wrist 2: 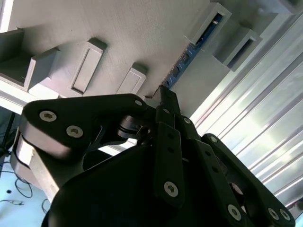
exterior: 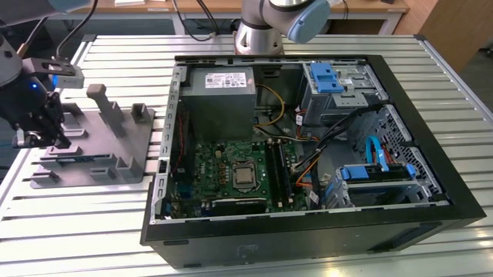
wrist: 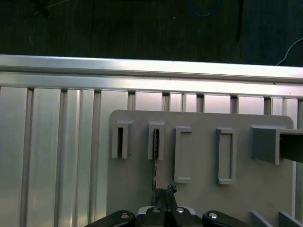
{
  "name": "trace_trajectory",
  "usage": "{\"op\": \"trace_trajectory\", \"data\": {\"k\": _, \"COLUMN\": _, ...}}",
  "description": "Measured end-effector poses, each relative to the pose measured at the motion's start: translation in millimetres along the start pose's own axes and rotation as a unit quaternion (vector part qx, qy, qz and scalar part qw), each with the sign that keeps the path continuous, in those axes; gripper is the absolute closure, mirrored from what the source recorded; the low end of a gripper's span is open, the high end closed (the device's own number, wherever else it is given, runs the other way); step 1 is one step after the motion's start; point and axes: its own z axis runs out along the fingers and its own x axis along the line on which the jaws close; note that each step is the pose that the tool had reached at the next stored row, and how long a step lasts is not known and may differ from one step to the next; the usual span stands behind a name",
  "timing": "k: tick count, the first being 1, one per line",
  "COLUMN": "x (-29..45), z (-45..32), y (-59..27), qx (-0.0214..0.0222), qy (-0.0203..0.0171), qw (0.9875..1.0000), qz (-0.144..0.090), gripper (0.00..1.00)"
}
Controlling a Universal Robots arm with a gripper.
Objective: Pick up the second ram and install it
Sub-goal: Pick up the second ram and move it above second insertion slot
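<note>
open computer case (exterior: 308, 234) beside grey holder plate (exterior: 86, 128) on slatted table (exterior: 77, 231).

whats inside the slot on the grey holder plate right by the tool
The second ram stands on edge in one slot of the grey holder plate. Its near end is covered by the tool, so any grip cannot be seen.

Arm (exterior: 260, 30) extends toward the exterior view's left; gripper (wrist: 164, 193) points downward, its slim black jaws drawn together (tips almost touching).

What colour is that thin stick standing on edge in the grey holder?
Blue; the second ram shows it best in the second wrist view.
</note>
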Motion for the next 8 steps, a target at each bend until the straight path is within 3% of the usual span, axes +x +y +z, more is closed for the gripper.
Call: {"op": "trace_trajectory", "data": {"k": 8, "x": 0.0, "z": 4.9, "y": -0.1, "qx": -0.0002, "qy": 0.0008, "qw": 0.9998, "qz": -0.020, "gripper": 0.90}}
